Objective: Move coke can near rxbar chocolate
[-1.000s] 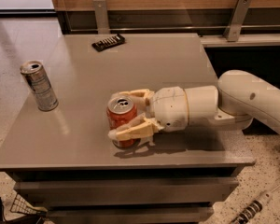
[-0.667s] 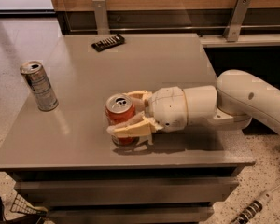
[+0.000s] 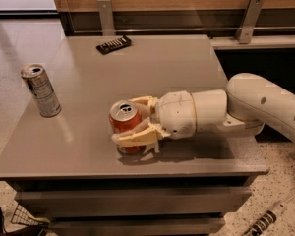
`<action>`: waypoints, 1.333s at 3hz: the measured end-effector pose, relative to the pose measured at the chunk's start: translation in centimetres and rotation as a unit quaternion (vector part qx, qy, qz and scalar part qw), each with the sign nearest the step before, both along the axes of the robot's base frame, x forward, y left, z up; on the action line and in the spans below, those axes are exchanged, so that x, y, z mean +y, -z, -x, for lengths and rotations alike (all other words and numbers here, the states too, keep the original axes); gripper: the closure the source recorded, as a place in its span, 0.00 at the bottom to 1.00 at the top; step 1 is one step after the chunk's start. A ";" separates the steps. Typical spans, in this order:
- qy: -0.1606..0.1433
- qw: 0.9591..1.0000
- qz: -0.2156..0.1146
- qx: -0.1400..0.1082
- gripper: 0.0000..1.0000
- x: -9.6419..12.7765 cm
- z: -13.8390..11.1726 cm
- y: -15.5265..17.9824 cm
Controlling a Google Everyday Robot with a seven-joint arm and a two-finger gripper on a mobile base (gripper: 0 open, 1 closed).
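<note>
The coke can (image 3: pixel 125 125) is a short red-orange can with a silver top, standing upright near the front middle of the grey table (image 3: pixel 187 68). My gripper (image 3: pixel 130 120) reaches in from the right, its cream fingers (image 3: pixel 132 137) closed around the can's sides. The can sits on the tabletop. The rxbar chocolate (image 3: pixel 114 44) is a flat dark wrapper with pale lettering, lying near the table's far edge, well behind the can.
A taller silver-and-blue can (image 3: pixel 41 90) stands upright near the table's left edge. A wall rail with metal brackets (image 3: pixel 106 14) runs behind the table. The white arm (image 3: pixel 265 107) extends past the table's right edge.
The gripper and coke can have shifted very slightly left; otherwise nothing visibly moved.
</note>
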State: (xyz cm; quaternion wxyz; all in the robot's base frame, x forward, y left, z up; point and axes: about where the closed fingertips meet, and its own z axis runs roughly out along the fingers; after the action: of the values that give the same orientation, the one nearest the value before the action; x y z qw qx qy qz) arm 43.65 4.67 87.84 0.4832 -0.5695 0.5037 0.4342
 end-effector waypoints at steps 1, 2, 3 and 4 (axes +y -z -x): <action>0.000 1.000 0.000 0.000 1.00 0.0 0.0 0.0; 0.006 1.000 0.005 0.012 1.00 -0.6 -1.8 -1.9; 0.024 0.999 0.015 0.037 1.00 -2.6 -6.8 -4.9; 0.046 0.997 0.021 0.050 1.00 -4.6 -12.5 -6.6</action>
State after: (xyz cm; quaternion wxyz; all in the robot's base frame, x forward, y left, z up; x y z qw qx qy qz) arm 56.15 0.07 94.41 0.4650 -0.5329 0.5622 0.4287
